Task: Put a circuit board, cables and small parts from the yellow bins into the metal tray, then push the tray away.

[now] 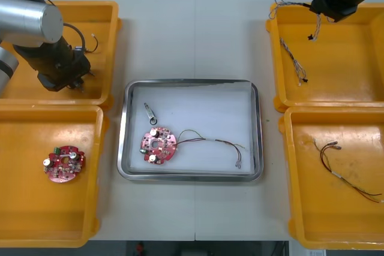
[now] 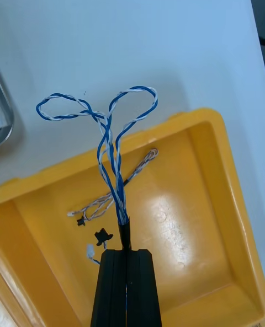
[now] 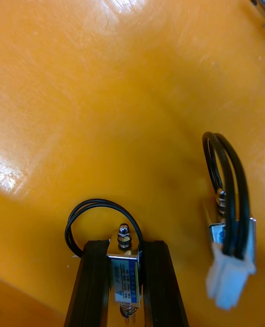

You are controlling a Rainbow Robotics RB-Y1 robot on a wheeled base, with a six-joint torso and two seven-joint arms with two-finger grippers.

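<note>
Above the far right yellow bin [image 2: 182,211], the right gripper [image 2: 126,252] pinches a blue and white cable [image 2: 113,161] by its end, a hold that may slip; in the far left bin [image 3: 110,84] the left gripper [image 3: 122,247] clamps a small metal part [image 3: 125,274].

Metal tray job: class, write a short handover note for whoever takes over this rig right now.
Left gripper: shut on a small metal part, low in the far left yellow bin.
Right gripper: shut on the blue and white cable, held above the far right yellow bin.
Done: metal tray holds a circuit board, a thin cable and a small part.
To do: bring both held items to the tray, then push it away.
</note>
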